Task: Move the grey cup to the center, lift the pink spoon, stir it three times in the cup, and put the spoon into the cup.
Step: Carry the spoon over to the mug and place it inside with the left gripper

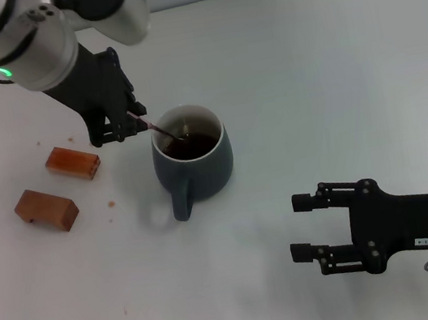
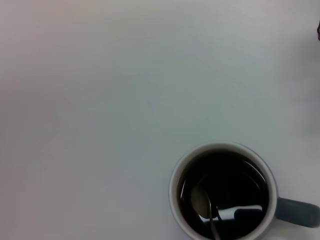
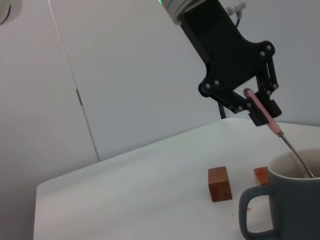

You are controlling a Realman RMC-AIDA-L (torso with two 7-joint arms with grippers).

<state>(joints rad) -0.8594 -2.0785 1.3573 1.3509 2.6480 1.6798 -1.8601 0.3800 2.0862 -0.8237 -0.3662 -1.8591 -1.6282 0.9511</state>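
The grey cup [image 1: 194, 160] stands mid-table with its handle toward the front and dark liquid inside; it also shows in the left wrist view [image 2: 223, 192] and the right wrist view [image 3: 287, 202]. My left gripper [image 1: 135, 120] is just left of the cup's rim, shut on the pink spoon [image 1: 158, 128]. The spoon slants down into the cup, its pink handle [image 3: 264, 113] between the fingers and its metal bowl [image 2: 201, 201] sunk in the liquid. My right gripper [image 1: 304, 229] rests open near the front right, holding nothing.
Two brown rectangular blocks [image 1: 72, 162] [image 1: 46, 209] lie left of the cup, close to the left arm. A few small brown specks dot the white table [image 1: 330, 67] around them.
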